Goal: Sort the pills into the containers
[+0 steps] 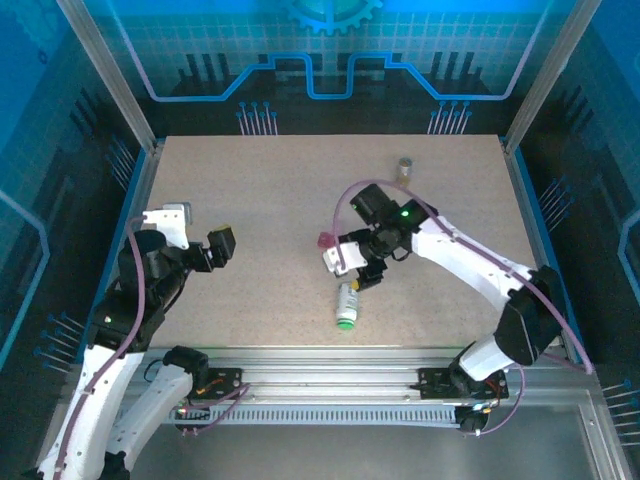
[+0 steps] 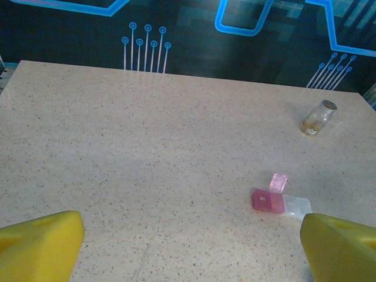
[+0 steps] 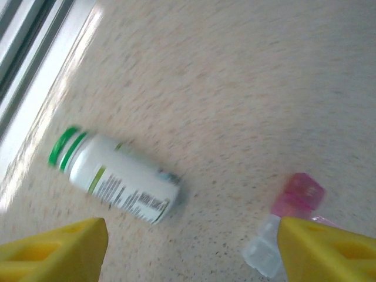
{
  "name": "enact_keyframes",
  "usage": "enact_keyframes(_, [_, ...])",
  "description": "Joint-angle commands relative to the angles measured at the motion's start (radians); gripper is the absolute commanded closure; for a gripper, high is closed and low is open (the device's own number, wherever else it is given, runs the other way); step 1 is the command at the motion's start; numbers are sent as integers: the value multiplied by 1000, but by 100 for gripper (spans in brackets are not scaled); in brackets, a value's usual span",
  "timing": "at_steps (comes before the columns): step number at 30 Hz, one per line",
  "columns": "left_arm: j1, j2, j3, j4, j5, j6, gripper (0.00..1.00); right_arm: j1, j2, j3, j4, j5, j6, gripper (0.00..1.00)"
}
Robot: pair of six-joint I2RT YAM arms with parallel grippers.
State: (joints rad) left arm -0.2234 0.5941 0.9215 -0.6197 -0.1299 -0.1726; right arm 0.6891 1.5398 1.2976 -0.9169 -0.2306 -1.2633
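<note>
The white bottle [image 3: 114, 185] lies on its side nearest the front edge of the table [image 1: 250, 200], green cap pointing at that edge. My right claw [image 3: 188, 252] hangs above it, fingers spread wide and nothing between them. My left claw [image 2: 188, 247] is spread too, empty, well off to the left. Just beyond, the pink-and-clear pill box lies flat beside my right-hand finger. Far back, the amber bottle [image 2: 317, 117] stands alone.

I reckon the white bottle is the danger. It's round and lying down, so a glancing finger could roll it toward the edge, and coming down carelessly I might clip the pill box.
</note>
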Motion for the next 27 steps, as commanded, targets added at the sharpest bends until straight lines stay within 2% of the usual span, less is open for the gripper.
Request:
enact_keyframes(1, [7, -37, -6, -14, 47, 26, 4, 80, 41, -46, -32, 170, -291, 22])
enact_keyframes(6, [7, -67, -55, 22, 104, 5, 3, 217, 68, -193, 197, 331, -478, 23])
enact_keyframes(16, [7, -79, -80, 51, 156, 2, 3, 295, 177, -206, 207, 386, -620, 29])
enact_keyframes(19, [7, -79, -81, 51, 160, 2, 3, 306, 198, -207, 204, 384, -635, 33])
enact_keyframes(25, [7, -76, -84, 55, 172, -2, 3, 332, 219, -208, 197, 358, -619, 52])
enact_keyframes(27, [7, -73, -81, 54, 173, -2, 3, 331, 218, -199, 184, 349, -600, 55])
